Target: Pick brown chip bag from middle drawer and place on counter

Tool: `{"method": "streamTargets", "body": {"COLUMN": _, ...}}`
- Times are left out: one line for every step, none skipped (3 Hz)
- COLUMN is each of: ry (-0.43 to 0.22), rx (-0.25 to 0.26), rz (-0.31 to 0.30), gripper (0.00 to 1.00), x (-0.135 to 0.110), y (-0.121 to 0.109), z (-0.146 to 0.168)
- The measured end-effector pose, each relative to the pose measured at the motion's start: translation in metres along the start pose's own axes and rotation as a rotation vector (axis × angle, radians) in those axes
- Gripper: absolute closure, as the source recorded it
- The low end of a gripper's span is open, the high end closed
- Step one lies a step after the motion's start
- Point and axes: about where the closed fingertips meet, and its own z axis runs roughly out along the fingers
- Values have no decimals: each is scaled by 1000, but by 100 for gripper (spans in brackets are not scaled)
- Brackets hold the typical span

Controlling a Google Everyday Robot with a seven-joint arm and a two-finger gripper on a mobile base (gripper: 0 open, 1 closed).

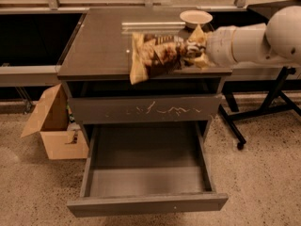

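The brown chip bag [157, 55] is held level over the front right part of the counter [101, 46], its left end hanging past the front edge. My gripper [193, 48] comes in from the right on a white arm and is shut on the bag's right end. The middle drawer [146, 173] is pulled out wide below, and its grey inside holds nothing that I can see. Above it is the scratched drawer front [146, 109], which is shut.
A shallow pale bowl [196, 17] stands at the counter's back right, just behind my gripper. An open cardboard box [54, 124] sits on the floor left of the cabinet. A black table with metal legs [263, 107] stands at the right.
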Motion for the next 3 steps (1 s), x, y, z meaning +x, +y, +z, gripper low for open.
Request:
{"method": "streamTargets", "body": {"ry": -76, "rx": 71, "rz": -85, "gripper": 100, "x": -27, "y": -57, "z": 6}}
{"method": "streamTargets", "body": {"ry": -81, "rx": 104, "rz": -96, "gripper": 100, "x": -32, "y": -73, "z": -3}}
{"method": "streamTargets", "body": {"ry": -78, "rx": 107, "rz": -93, "gripper": 100, "x": -30, "y": -76, "z": 0}}
